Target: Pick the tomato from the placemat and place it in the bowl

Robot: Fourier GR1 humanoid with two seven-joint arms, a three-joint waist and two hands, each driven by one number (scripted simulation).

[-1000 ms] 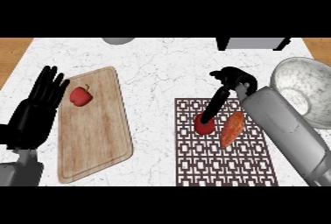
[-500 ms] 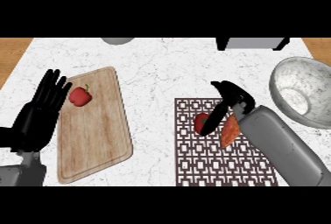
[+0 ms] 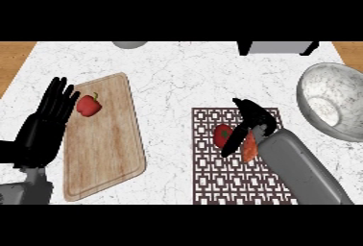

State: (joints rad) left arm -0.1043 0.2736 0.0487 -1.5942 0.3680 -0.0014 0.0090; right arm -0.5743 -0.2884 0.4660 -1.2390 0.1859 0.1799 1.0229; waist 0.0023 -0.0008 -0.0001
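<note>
Right hand [image 3: 245, 126] apparently beside tomato [image 3: 223, 135] (on placemat [image 3: 212, 180]).

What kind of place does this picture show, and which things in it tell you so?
Most likely a kitchen counter: a marble-like top holding a wooden cutting board with a red pepper on it, a patterned placemat with a tomato, and a metal bowl.

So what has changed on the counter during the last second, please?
The right hand has drawn back toward the robot over the placemat and now curls down beside the tomato; whether it grips it cannot be told. The tomato, the orange vegetable, the bowl, the pepper on the cutting board and the resting left hand stayed put.
</note>
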